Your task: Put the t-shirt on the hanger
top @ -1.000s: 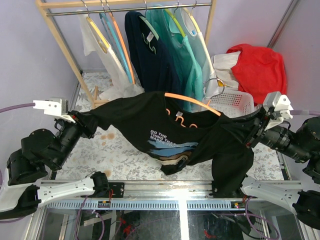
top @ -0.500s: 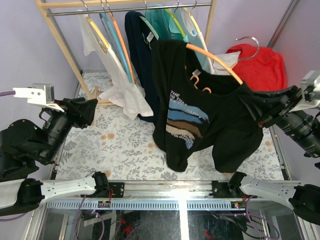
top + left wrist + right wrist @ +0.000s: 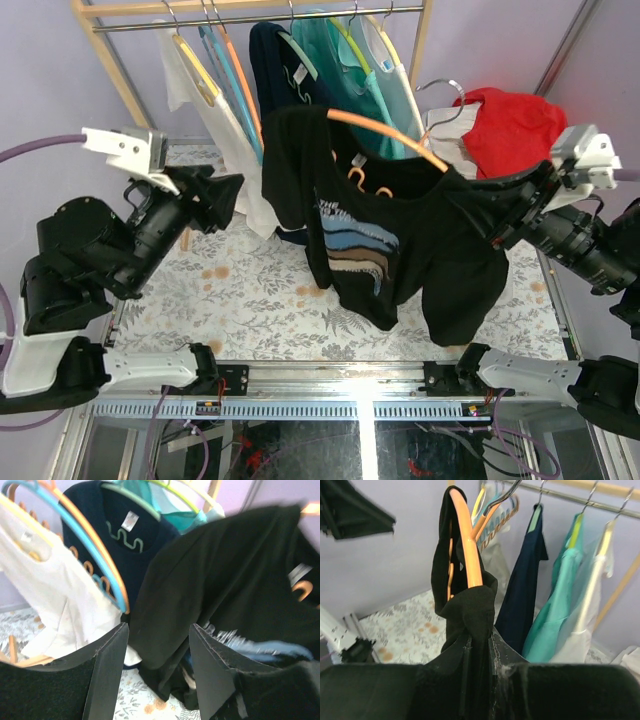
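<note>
The black t-shirt (image 3: 400,240) with its white lettering and blue and brown graphic hangs in the air on the orange hanger (image 3: 385,127), whose silver hook (image 3: 441,88) points toward the rack. My right gripper (image 3: 497,218) is shut on the shirt's shoulder over the hanger's end, seen in the right wrist view (image 3: 482,625) with the orange hanger (image 3: 466,545) rising above it. My left gripper (image 3: 228,195) is open and empty, left of the shirt. In the left wrist view (image 3: 157,640) the t-shirt (image 3: 230,580) hangs just beyond the fingers.
A wooden rack (image 3: 250,15) at the back holds a white shirt (image 3: 215,120), a navy shirt (image 3: 300,90) and teal shirts (image 3: 365,75) on yellow and blue hangers. A white basket (image 3: 455,125) with a red garment (image 3: 510,125) stands at the back right. The floral tabletop (image 3: 240,290) lies below.
The left gripper let go of the shirt's left sleeve and drew back, then rose toward the shirt. The right gripper lifted the shirt and hanger higher; they still hang.
</note>
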You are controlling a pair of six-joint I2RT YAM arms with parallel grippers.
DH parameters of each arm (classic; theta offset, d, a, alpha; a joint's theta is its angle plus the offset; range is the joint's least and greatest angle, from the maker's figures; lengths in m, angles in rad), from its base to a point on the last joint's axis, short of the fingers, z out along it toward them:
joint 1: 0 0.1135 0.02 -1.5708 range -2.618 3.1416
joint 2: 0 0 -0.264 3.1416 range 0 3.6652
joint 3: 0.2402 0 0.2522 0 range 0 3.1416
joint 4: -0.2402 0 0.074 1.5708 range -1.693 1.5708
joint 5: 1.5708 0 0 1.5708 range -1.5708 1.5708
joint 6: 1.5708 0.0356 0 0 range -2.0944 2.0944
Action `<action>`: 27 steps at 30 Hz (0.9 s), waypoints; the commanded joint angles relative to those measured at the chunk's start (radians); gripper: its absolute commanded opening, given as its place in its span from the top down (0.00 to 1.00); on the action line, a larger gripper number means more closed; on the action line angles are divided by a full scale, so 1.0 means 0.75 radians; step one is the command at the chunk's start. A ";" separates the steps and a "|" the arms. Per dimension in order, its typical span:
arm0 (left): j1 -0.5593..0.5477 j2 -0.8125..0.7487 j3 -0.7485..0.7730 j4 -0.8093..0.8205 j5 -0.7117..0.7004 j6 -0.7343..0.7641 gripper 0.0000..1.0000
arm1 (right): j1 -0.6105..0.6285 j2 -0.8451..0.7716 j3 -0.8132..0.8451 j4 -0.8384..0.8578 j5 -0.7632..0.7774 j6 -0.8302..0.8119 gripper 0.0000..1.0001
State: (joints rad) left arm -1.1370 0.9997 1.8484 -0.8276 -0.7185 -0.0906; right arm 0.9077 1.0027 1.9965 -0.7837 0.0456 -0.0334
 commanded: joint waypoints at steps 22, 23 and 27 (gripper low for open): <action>0.006 0.224 0.223 -0.317 0.662 0.257 0.25 | -0.004 -0.192 -0.158 -0.153 -0.396 0.023 1.00; 0.005 0.233 0.219 -0.319 0.681 0.261 0.25 | -0.004 -0.195 -0.164 -0.149 -0.400 0.025 1.00; 0.005 0.256 0.220 -0.316 0.772 0.271 0.25 | -0.004 -0.194 -0.173 -0.143 -0.421 0.029 1.00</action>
State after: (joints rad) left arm -1.1370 1.1740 2.0216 -1.0580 -0.2333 0.0772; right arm 0.9077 0.8619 1.8599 -0.9943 -0.2306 -0.0288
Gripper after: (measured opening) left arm 0.752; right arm 0.171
